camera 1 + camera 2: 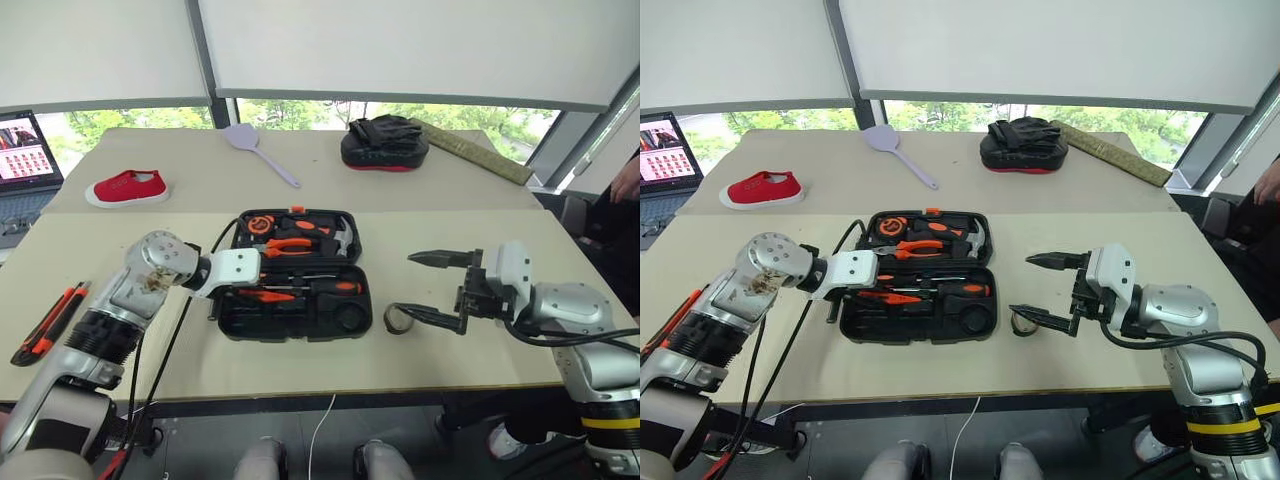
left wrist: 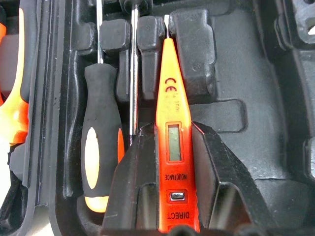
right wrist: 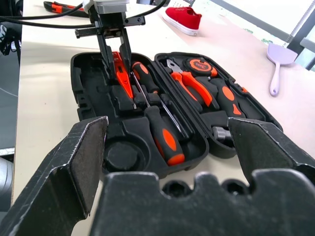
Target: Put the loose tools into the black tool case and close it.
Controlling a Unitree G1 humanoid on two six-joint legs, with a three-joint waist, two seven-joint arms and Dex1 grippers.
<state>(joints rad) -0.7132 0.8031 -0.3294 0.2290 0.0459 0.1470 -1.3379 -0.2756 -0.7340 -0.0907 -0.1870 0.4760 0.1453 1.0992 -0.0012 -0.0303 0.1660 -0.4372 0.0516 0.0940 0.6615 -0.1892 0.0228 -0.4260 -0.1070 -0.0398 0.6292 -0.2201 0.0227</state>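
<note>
The black tool case [image 1: 300, 334] lies open in the middle of the near table, with pliers [image 1: 290, 245], a tape measure [image 1: 260, 224] and screwdrivers [image 1: 335, 287] in its slots. My left gripper [image 3: 118, 69] points down into the near half, shut on an orange tester screwdriver [image 2: 173, 98] whose tip rests among the moulded slots. My right gripper [image 1: 430, 287] hovers level to the right of the case, open and holding nothing. A small dark tape roll [image 1: 397, 320] lies on the table just below its lower finger. A long orange-and-black tool [image 1: 50, 320] lies at the table's left edge.
On the far table are a red shoe [image 1: 127, 188], a pale lavender spatula [image 1: 260, 150], a black mitt with a red rim [image 1: 385, 145] and a long olive block [image 1: 475, 150]. A laptop [image 1: 25, 160] stands far left. A person's hand [image 1: 628, 180] shows at the right edge.
</note>
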